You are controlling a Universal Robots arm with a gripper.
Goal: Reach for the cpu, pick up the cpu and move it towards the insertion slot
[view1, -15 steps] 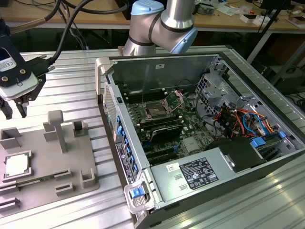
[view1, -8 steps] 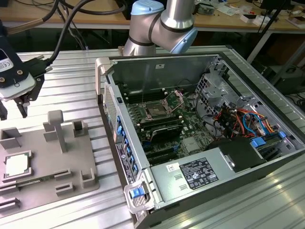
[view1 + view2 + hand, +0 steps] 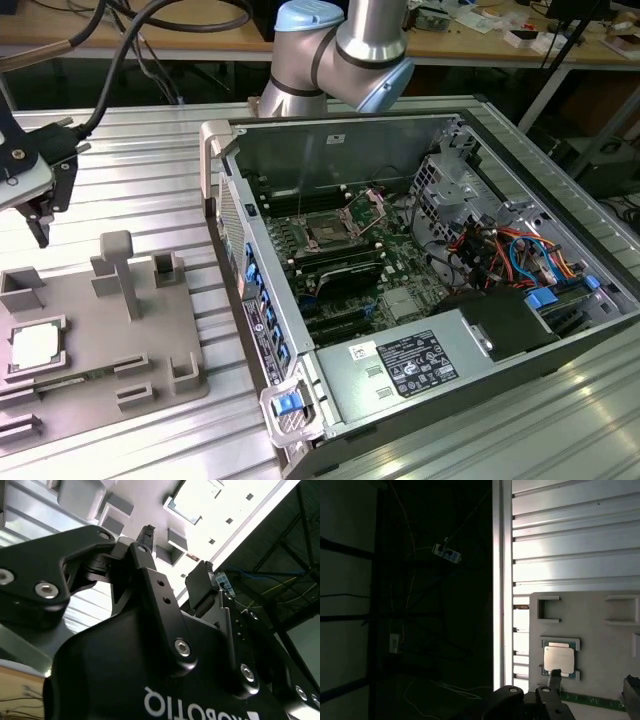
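fingers point(image 3: 554, 677) spread, hovering near cpu point(image 3: 559, 658)

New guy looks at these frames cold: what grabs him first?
The open computer case, its insertion slot bared on the motherboard, takes up the exterior view's right. On the exterior view's left the cpu lies in a grey fixture plate, and the open hand hangs above that plate, apart from the cpu, holding nothing.

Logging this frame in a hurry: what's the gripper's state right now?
Gripper: open, holding nothing; the cpu lies apart from it.
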